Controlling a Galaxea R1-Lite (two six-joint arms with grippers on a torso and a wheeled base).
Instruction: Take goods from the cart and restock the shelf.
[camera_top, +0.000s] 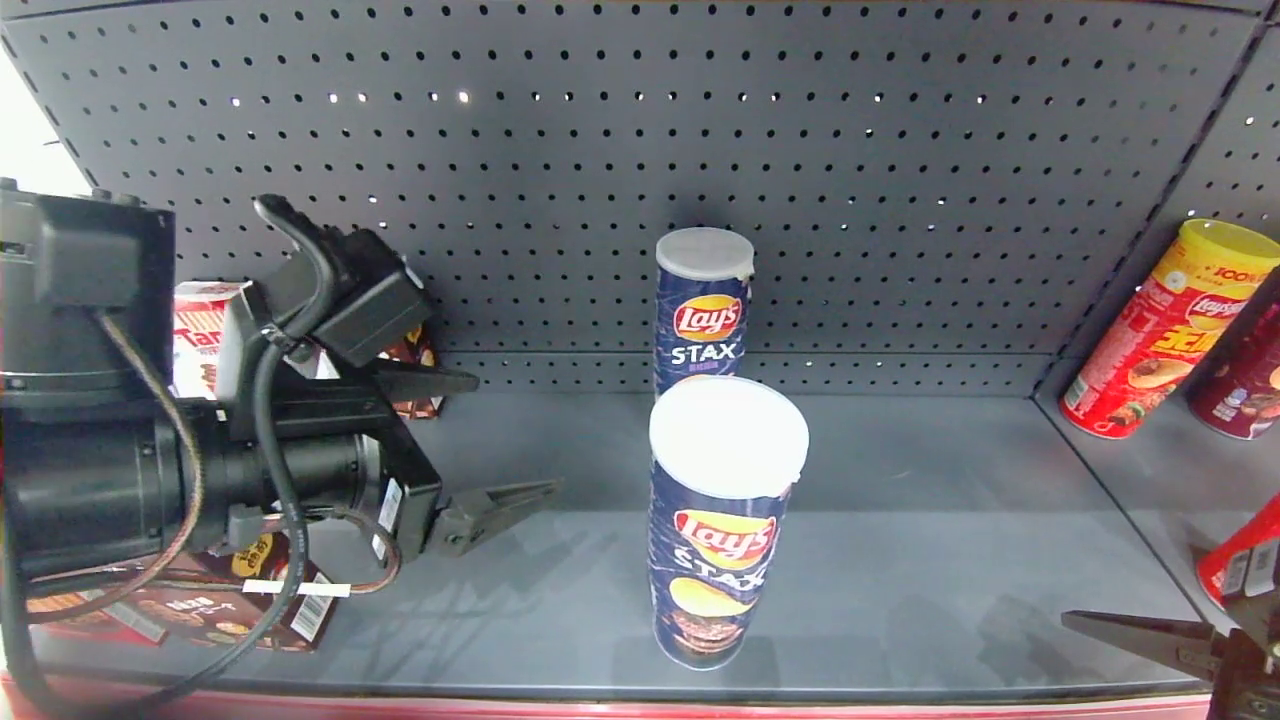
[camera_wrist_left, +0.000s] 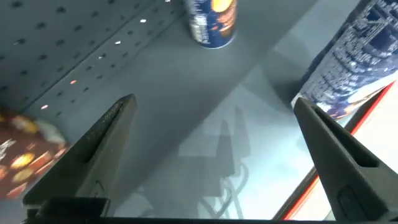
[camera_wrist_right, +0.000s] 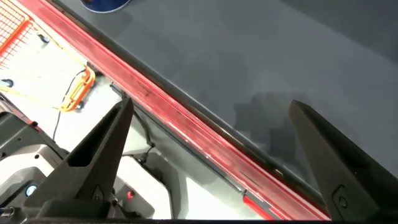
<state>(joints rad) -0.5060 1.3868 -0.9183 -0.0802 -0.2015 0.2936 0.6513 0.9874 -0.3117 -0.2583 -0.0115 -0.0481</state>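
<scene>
Presently we find the left fingers (camera_top: 500, 505) wide and empty, the front can (camera_top: 715, 560) standing on the shelf (camera_top: 900, 560) near their tips; right fingers (camera_wrist_right: 96, 152) also wide. We advise withdrawing straight, not brushing it.

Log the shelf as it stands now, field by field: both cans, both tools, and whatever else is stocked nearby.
shelf: grey deck, pegboard back
front can: blue, white lid, upright near the front edge
rear can: same kind, upright, behind it near the back
left tool: open, empty, over the shelf left of the front can
right tool: open, empty, by the shelf's front edge at the right
neighbours: snack boxes far left; red can in the right bay
</scene>
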